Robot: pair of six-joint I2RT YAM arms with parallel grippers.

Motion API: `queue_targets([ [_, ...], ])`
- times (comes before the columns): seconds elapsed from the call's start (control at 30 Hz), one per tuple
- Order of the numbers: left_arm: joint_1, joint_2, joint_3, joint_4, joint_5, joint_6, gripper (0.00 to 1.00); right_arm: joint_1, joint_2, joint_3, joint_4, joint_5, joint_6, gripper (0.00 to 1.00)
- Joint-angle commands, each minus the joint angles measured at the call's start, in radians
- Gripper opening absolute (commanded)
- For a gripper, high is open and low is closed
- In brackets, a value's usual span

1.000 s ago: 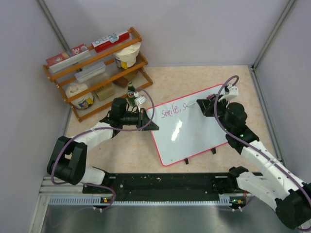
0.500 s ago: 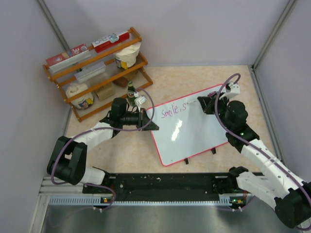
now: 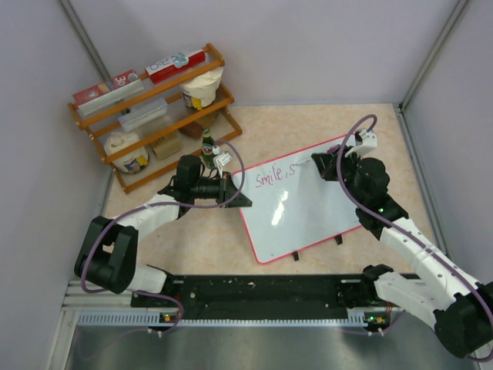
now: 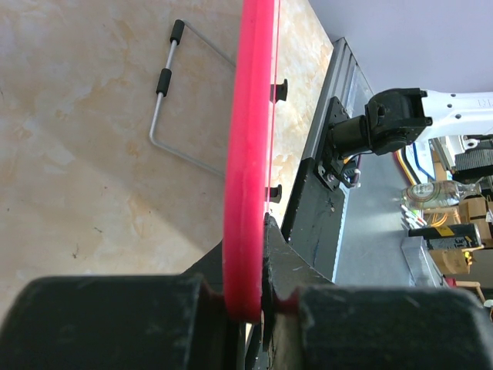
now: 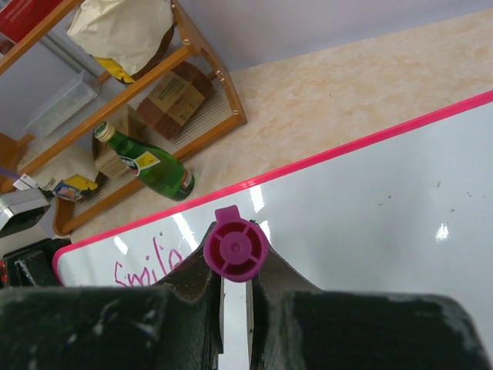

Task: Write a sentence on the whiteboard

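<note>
My left tool (image 3: pixel 231 191) clamps the left frame of the whiteboard (image 3: pixel 316 220); a slip there would shift it mid-stroke. The sentence (image 3: pixel 275 176) sits by the whiteboard's top edge; right of it my right tool (image 3: pixel 318 165) pinches the marker (image 5: pixel 236 248), which might skid.

The counter (image 3: pixel 323 123) is a beige, marble-patterned surface. A wooden rack (image 3: pixel 150 171) stands on it at 10 o'clock, with a green bottle (image 3: pixel 206 148) just beside the rack's front. The whiteboard (image 3: pixel 308 212) rests on small black feet (image 3: pixel 338 240) from centre towards 3 o'clock. A black base rail (image 3: pixel 262 291) runs along the 6 o'clock edge.
</note>
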Motion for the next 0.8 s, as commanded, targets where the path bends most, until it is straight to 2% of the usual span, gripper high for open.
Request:
queue_targets([
  [0.0, -0.041, 0.039, -0.053, -0.131, -0.145, 0.241, 0.0, -0.013, -0.02, 0.0, -0.011, 0.0, -0.031, 0.0],
  [0.77, -0.044, 0.042, -0.053, -0.128, -0.148, 0.241, 0.0, -0.013, -0.144, -0.123, -0.079, -0.028, -0.032, 0.0],
])
